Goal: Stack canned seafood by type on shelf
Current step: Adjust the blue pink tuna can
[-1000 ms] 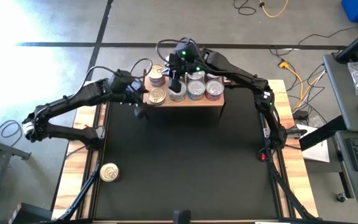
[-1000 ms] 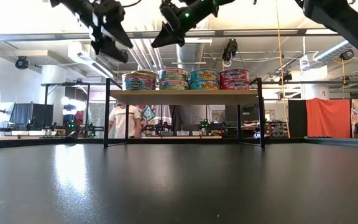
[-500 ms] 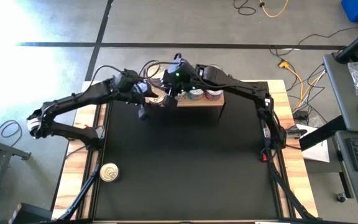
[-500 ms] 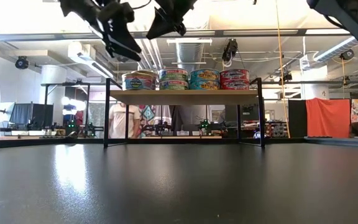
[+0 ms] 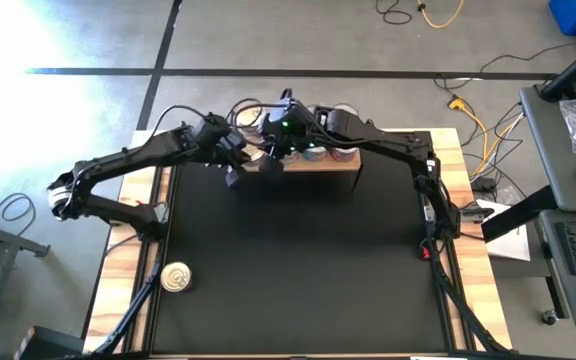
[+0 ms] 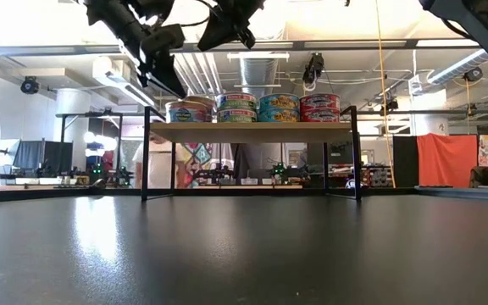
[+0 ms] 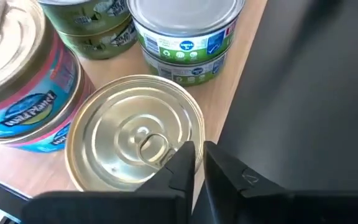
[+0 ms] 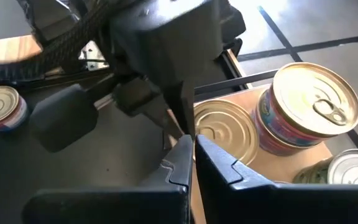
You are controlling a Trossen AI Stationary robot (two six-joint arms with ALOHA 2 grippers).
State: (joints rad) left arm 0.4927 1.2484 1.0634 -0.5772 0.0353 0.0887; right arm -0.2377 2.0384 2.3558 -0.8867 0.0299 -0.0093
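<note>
The left gripper (image 7: 194, 163) hangs over the left end of the shelf (image 7: 244, 56), its two dark fingers pressed together with nothing between them, their tips just above the near rim of a gold-lidded can (image 7: 135, 134). That can sits alone at the shelf's front corner, its lid ringed with concentric ridges and fitted with a pull tab. The right gripper (image 8: 189, 152) is likewise clenched and empty, poised high over the same end of the shelf, close to the left arm's wrist.

Beside the gold-lidded can stands a stack with pink and blue labels (image 7: 23, 93); its white lettering is tilted and reads "Wild Planet". Behind are a green-labelled stack (image 7: 95, 28) and a silver-lidded can with a green, white and blue label (image 7: 185, 37), the print too small to make out. From table height, four columns of cans (image 6: 257, 108) stand along the light-wood shelf (image 6: 252, 131), two high.

One more can (image 5: 176, 277) lies alone on the black table (image 5: 298, 270), near its front left corner, well apart from the shelf.
</note>
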